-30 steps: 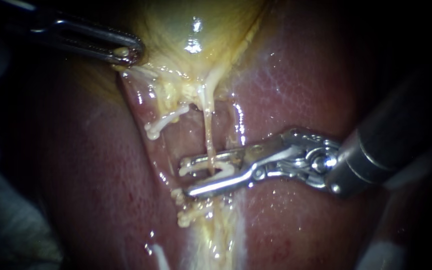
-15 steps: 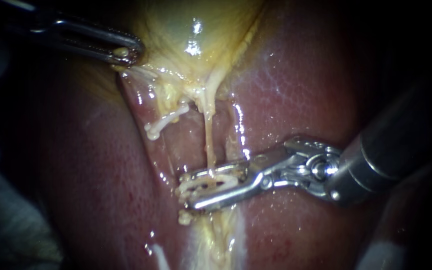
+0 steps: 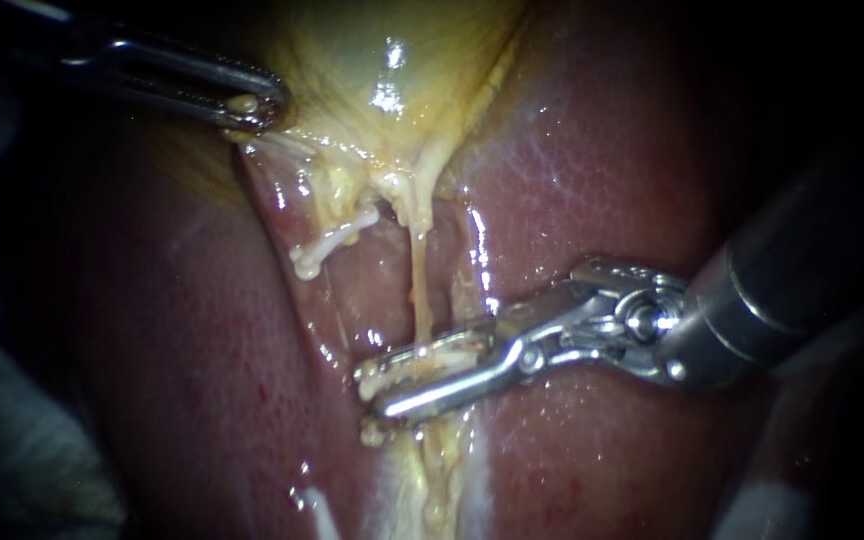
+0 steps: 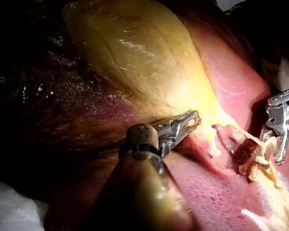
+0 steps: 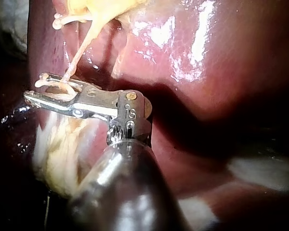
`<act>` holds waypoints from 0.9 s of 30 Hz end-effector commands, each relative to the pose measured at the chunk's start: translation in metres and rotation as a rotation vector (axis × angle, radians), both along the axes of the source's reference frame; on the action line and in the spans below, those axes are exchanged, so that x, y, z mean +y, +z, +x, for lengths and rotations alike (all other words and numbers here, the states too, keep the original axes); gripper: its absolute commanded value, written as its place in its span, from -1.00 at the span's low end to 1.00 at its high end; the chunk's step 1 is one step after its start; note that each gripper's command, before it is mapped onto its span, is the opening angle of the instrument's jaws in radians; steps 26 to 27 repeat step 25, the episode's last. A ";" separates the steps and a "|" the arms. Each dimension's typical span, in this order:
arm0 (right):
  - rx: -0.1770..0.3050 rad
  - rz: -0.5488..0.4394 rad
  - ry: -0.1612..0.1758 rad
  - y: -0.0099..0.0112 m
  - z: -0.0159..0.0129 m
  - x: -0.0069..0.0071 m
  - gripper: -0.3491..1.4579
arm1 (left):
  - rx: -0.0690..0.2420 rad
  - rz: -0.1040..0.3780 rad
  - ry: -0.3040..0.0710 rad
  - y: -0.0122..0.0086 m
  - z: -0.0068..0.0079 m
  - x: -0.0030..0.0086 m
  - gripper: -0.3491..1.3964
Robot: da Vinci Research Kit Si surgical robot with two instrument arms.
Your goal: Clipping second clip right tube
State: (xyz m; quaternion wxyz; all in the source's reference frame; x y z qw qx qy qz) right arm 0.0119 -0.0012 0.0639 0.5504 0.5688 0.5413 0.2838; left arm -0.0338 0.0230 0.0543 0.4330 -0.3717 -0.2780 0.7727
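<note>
The right tube (image 3: pixel 418 290) is a thin, pale, glistening strand. It runs down the centre of the frame from the yellow, filmy gallbladder (image 3: pixel 382 60), over the smooth, wet, red-brown liver (image 3: pixel 592 170). At lower centre we see our right instrument's end effector (image 3: pixel 370 388), of slender bright metal. It is drawn narrow around a white ridged clip (image 3: pixel 402 367) that crosses the tube. At upper left, our left instrument's end effector (image 3: pixel 260 105) is closed on the gallbladder's edge.
</note>
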 end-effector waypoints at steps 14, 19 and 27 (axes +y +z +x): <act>-0.048 0.071 -0.016 0.0001 -0.0005 0.0000 -1.00 | 0.000 0.000 -0.001 0.0000 0.0000 0.0000 -1.00; -0.047 0.071 -0.017 0.0001 -0.0005 -0.0001 -1.00 | 0.000 0.000 -0.001 0.0000 0.0000 0.0000 -1.00; -0.046 0.070 -0.017 0.0003 -0.0004 -0.0002 -1.00 | 0.000 0.000 0.000 0.0001 0.0000 0.0000 -1.00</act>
